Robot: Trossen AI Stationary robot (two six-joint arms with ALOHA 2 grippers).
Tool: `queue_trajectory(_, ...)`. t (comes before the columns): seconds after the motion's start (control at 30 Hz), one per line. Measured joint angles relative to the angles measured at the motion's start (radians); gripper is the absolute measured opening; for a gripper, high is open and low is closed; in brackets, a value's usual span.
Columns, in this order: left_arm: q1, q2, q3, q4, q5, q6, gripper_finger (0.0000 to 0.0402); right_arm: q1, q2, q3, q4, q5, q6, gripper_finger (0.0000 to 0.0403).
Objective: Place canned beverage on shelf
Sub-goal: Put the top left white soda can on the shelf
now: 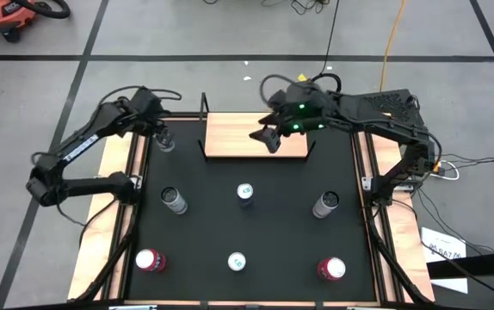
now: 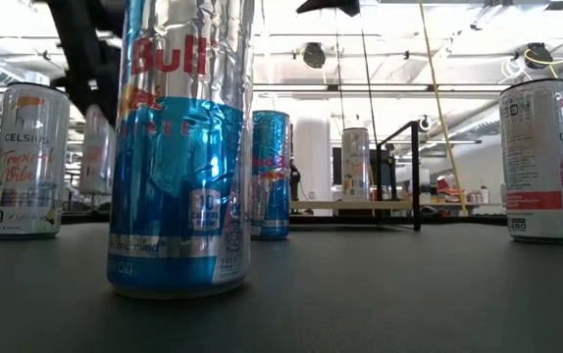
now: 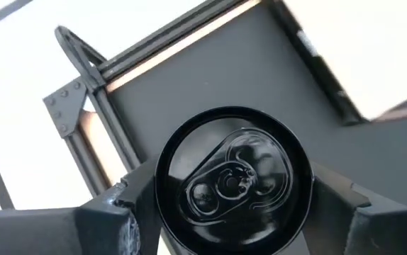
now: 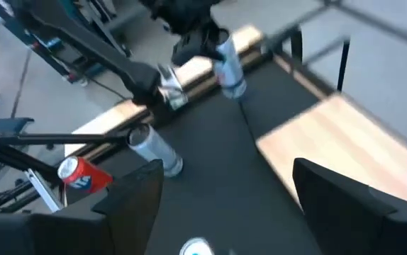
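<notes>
Low view: the front Red Bull can (image 2: 179, 147) is cut off at the top edge and blocks much of my left arm behind it. The can that arm is at (image 2: 95, 149) is half hidden and blurred, label unreadable. The shelf (image 2: 360, 205) is a thin far strip there. Left wrist view: only the can's lid (image 3: 232, 177) shows; my left gripper (image 3: 233, 212) fingertips show on both sides but the body is hidden beneath the lid, so contact is unclear. Right wrist view: all blurred; right gripper (image 4: 228, 188) fingers cropped.
</notes>
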Motion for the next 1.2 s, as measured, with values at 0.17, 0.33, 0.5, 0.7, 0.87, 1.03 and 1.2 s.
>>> queue_trajectory(0.17,-0.070,-0.045,0.147,-0.093,0.001,-0.013,0.0239,0.000,-0.024,0.000,-0.003,-0.003,-0.068,0.0304)
queue_trajectory(0.33,-0.139,-0.056,0.283,-0.110,0.040,-0.027,0.0240,0.023,-0.024,0.000,-0.004,-0.026,0.016,0.0297)
queue_trajectory(0.5,-0.190,-0.055,0.387,-0.104,0.147,-0.001,0.0241,0.066,-0.023,0.000,0.068,-0.027,-0.011,0.0284)
queue_trajectory(0.7,-0.230,-0.052,0.428,0.026,0.311,0.007,0.0242,0.094,0.004,0.001,0.289,-0.025,-0.180,0.0286)
queue_trajectory(0.87,-0.295,-0.008,0.428,0.143,0.377,-0.011,0.0242,0.092,0.071,0.000,0.324,-0.025,-0.203,0.0310)
queue_trajectory(1.03,-0.362,0.055,0.428,0.237,0.365,-0.032,0.0242,0.086,0.119,0.000,0.342,0.029,-0.245,0.0339)
queue_trajectory(1.2,-0.404,0.127,0.428,0.319,0.361,-0.054,0.0242,0.081,0.140,0.000,0.341,0.082,-0.288,0.0349)
